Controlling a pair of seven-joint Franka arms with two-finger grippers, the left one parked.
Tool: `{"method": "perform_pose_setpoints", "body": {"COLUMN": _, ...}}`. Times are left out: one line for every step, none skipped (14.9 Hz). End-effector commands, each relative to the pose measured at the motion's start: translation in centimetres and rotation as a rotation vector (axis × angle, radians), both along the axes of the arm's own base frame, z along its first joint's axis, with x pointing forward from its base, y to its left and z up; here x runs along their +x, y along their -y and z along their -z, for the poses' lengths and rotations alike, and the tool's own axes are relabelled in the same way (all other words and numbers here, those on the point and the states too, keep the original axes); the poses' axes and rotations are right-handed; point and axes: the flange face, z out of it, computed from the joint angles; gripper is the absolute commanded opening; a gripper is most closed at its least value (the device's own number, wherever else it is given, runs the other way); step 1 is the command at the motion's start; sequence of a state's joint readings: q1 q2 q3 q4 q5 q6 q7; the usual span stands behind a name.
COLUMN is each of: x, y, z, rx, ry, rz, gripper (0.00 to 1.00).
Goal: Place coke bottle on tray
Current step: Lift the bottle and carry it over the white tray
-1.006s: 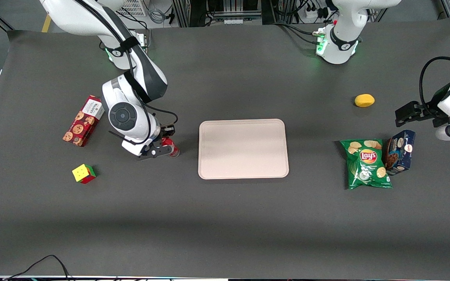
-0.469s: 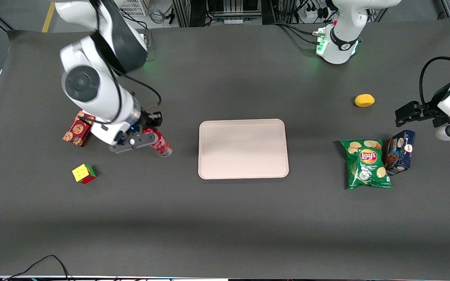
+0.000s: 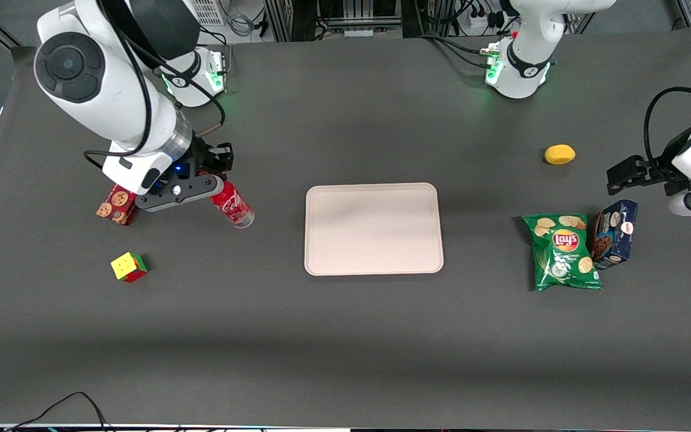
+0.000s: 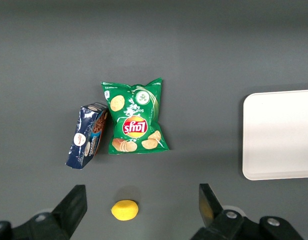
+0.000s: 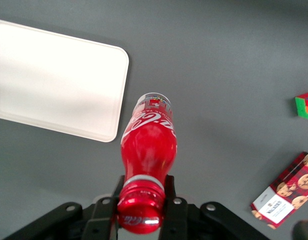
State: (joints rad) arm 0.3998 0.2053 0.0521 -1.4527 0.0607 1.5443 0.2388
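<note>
Red cookie box half under arm.

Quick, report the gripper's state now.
Gripper: shut on the coke bottle, lifted above the table beside the tray.

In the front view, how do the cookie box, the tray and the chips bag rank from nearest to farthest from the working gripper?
The gripper holds the coke bottle above the table.
1. Red cookie box, beside the gripper.
2. Tray, mid-table.
3. Chips bag, toward the parked arm's end.

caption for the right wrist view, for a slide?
Gripper shut on the coke bottle near its cap, held above the table, the empty tray beside it.
</note>
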Motion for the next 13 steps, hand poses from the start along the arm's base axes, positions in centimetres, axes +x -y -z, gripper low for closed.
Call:
{"method": "perform_pose_setpoints", "body": {"x": -2.1, "y": -6.5, "z": -0.6, "rx": 0.013, "ry": 0.017, "rz": 0.063, "gripper": 0.00}}
{"method": "perform_pose_setpoints", "body": {"x": -2.7, "y": -8.5, "z": -0.3, "rx": 0.021, "ry": 0.035, "rz": 0.078, "gripper": 0.00}}
{"method": "perform_pose_setpoints", "body": {"x": -3.2, "y": -10.1, "z": 0.2, "rx": 0.028, "ry": 0.047, "rz": 0.103, "gripper": 0.00}}
{"method": "perform_pose_setpoints", "body": {"x": -3.0, "y": -11.4, "z": 1.7, "rx": 0.028, "ry": 0.048, "rz": 0.131, "gripper": 0.00}}
{"method": "perform_pose_setpoints", "body": {"x": -2.6, "y": -12.4, "z": 3.1, "rx": 0.035, "ry": 0.052, "rz": 0.152, "gripper": 0.00}}
{"method": "perform_pose_setpoints", "body": {"x": -2.2, "y": -13.3, "z": 4.9, "rx": 0.039, "ry": 0.053, "rz": 0.149, "gripper": 0.00}}
{"method": "perform_pose_setpoints", "body": {"x": -1.5, "y": -13.7, "z": 6.8, "rx": 0.034, "ry": 0.045, "rz": 0.148, "gripper": 0.00}}
{"method": "perform_pose_setpoints", "body": {"x": -1.0, "y": -14.1, "z": 8.6, "rx": 0.031, "ry": 0.039, "rz": 0.142, "gripper": 0.00}}
{"method": "perform_pose_setpoints", "body": {"x": -0.4, "y": -14.5, "z": 10.5, "rx": 0.027, "ry": 0.032, "rz": 0.144, "gripper": 0.00}}
{"method": "perform_pose_setpoints", "body": {"x": 0.0, "y": -14.7, "z": 12.4, "rx": 0.019, "ry": 0.019, "rz": 0.146, "gripper": 0.00}}
{"method": "perform_pose_setpoints", "body": {"x": 0.3, "y": -15.0, "z": 13.8, "rx": 0.016, "ry": 0.006, "rz": 0.149, "gripper": 0.00}}
{"method": "perform_pose_setpoints", "body": {"x": 0.4, "y": -15.2, "z": 15.4, "rx": 0.013, "ry": -0.015, "rz": 0.153, "gripper": 0.00}}
{"method": "perform_pose_setpoints", "body": {"x": 0.4, "y": -15.3, "z": 16.4, "rx": 0.012, "ry": -0.030, "rz": 0.157, "gripper": 0.00}}
